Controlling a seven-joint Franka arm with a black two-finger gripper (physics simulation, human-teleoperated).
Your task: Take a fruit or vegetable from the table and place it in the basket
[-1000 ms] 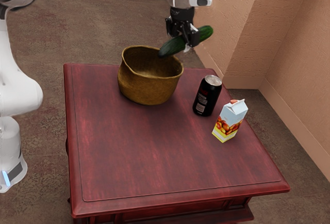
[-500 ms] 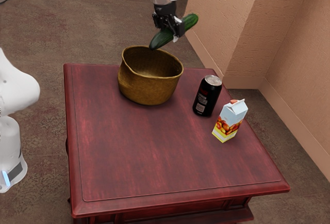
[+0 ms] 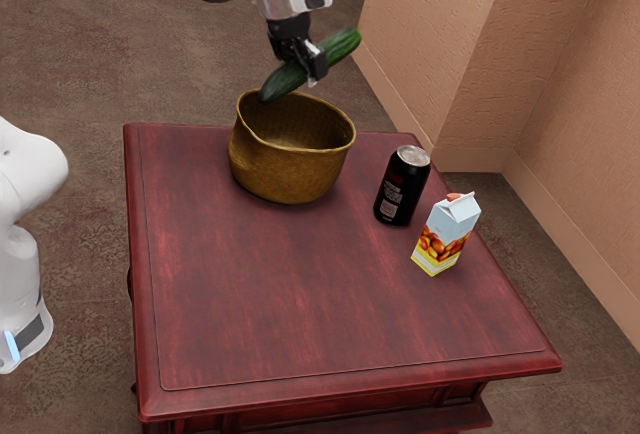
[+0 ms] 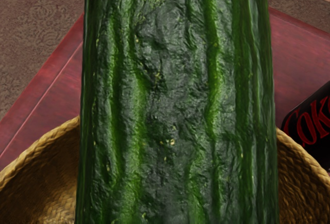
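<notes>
High over the back rim of the woven basket (image 3: 290,169), my gripper (image 3: 306,72) is shut on a long green cucumber (image 3: 341,47). The cucumber slants, its lower end near the basket's rim at the exterior view's left and its other end raised toward the exterior view's right. In the wrist view the cucumber (image 4: 175,100) lies close beneath my hand, with the basket's rim (image 4: 46,136) below it on both sides. The cucumber hides the middle of the basket there.
A black can (image 3: 402,186) stands on the red table (image 3: 300,304) beside the basket, toward the exterior view's right. Past it is a juice carton (image 3: 446,234). The can (image 4: 312,126) also appears near the basket in the wrist view.
My hand has carried the cucumber toward the exterior view's left, from beyond the basket's right side to over its back rim. Basket, can and carton have stayed put.
</notes>
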